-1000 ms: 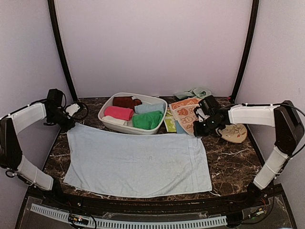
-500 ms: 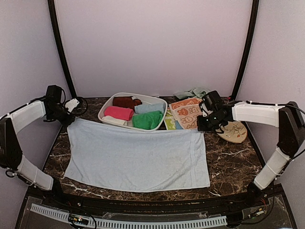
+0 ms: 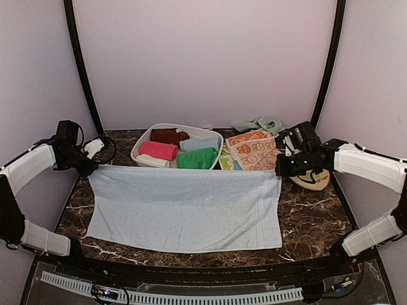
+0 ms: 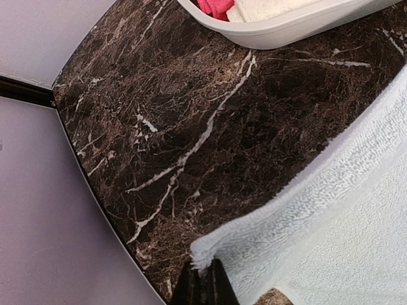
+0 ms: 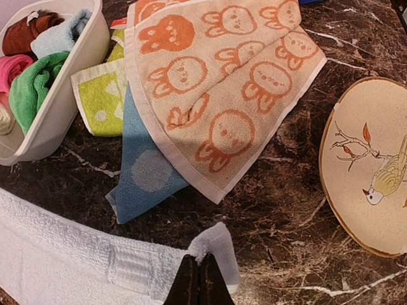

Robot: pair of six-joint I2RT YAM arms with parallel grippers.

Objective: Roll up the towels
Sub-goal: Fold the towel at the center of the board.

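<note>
A large pale blue towel point(image 3: 184, 206) lies spread over the middle of the marble table. My left gripper point(image 3: 91, 168) is shut on its far left corner point(image 4: 206, 251) and holds it raised. My right gripper point(image 3: 280, 171) is shut on its far right corner point(image 5: 213, 244) and holds it raised too. The far edge is stretched taut between them. A peach towel with orange bunny prints point(image 5: 216, 95) lies flat behind it, over a blue dotted towel point(image 5: 143, 171) and a green-yellow one point(image 5: 102, 95). Rolled brown, pink, pale blue and green towels sit in the white basin point(image 3: 143, 159).
A round tan disc with a bird picture point(image 3: 315, 178) lies on the table right of my right gripper; it also shows in the right wrist view point(image 5: 372, 165). A crumpled pale green cloth point(image 3: 257, 124) lies at the back wall. The basin wall point(image 4: 299, 28) stands just behind the towel's far edge.
My right gripper has moved outward and slightly back with the towel's far right corner, my left one barely. The far edge has lifted and pulled taut, and the towel has spread wider.
</note>
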